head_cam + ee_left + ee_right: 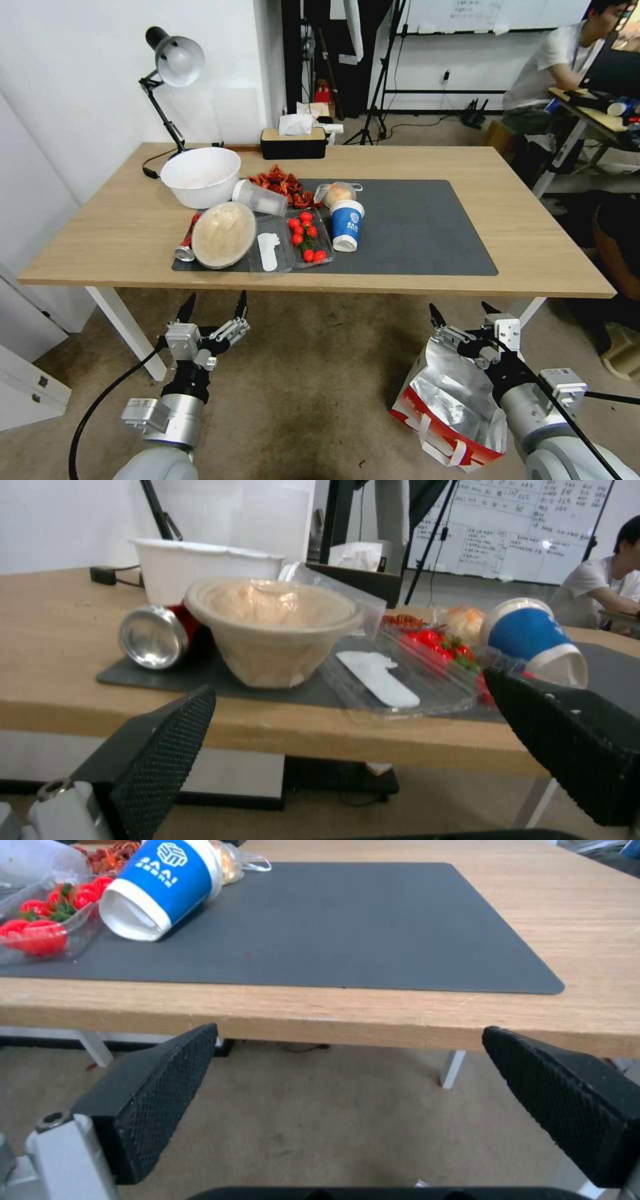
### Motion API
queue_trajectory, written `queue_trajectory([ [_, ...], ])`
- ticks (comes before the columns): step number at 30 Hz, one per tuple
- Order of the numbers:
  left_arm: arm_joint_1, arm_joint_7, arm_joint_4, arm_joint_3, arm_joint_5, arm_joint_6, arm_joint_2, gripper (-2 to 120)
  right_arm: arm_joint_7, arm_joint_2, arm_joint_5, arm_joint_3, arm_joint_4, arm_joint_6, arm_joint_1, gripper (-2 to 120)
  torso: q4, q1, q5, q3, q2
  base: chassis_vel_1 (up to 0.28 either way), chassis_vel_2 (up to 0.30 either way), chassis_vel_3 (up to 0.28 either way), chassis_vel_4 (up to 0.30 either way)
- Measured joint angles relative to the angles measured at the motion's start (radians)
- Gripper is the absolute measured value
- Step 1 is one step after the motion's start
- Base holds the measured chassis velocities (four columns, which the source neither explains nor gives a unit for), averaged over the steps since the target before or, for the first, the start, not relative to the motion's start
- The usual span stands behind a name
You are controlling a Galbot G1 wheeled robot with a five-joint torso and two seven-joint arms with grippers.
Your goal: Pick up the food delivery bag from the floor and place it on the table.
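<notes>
Hovering with jaws apart, the right gripper (462,311) overhangs the food delivery bag (448,407): light, crumply foil; probably grip its strap handles (433,443).

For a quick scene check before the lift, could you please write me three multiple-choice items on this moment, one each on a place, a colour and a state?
1. Where is the food delivery bag?
A. On the floor by the right end effector
B. On the table
C. On the mat

2. What colour is the paper cup?
A. Green
B. Blue and white
C. Black

3. How do both end effectors stand?
A. Shut on the bag
B. Shut on nothing
C. Open

Answers:
1 A: the head view shows it down on the floor, below the table's near edge.
2 B: its body is blue with a white rim.
3 C: the fingers of the left end effector and the right stand apart, with nothing between them.
</notes>
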Motion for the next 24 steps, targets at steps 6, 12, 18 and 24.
queue_trajectory([
  [6,-0.003,0.000,0.017,0.008,0.002,-0.008,-0.002,100,-0.002,-0.001,0.000,0.007,-0.001,-0.003,0.000,100,0.0000,-0.008,-0.0001,-0.011,-0.019,0.000,0.000,0.000,0.000],
  [12,-0.009,0.000,0.043,0.031,0.007,-0.027,-0.006,100,-0.006,-0.001,0.000,0.009,-0.006,-0.004,-0.004,100,0.0000,-0.026,0.0000,-0.033,-0.059,0.000,0.000,0.000,0.000],
  [18,-0.016,0.000,0.056,0.035,0.007,-0.037,-0.005,100,-0.009,0.000,-0.003,0.009,-0.005,-0.005,-0.008,100,0.0000,-0.039,0.0000,-0.050,-0.089,0.000,0.000,0.000,0.000],
  [24,-0.019,0.000,0.064,0.038,0.008,-0.047,-0.002,100,-0.011,0.006,-0.008,0.005,0.000,-0.004,-0.019,100,0.0000,-0.052,0.0000,-0.066,-0.118,0.000,0.000,0.000,0.000],
])
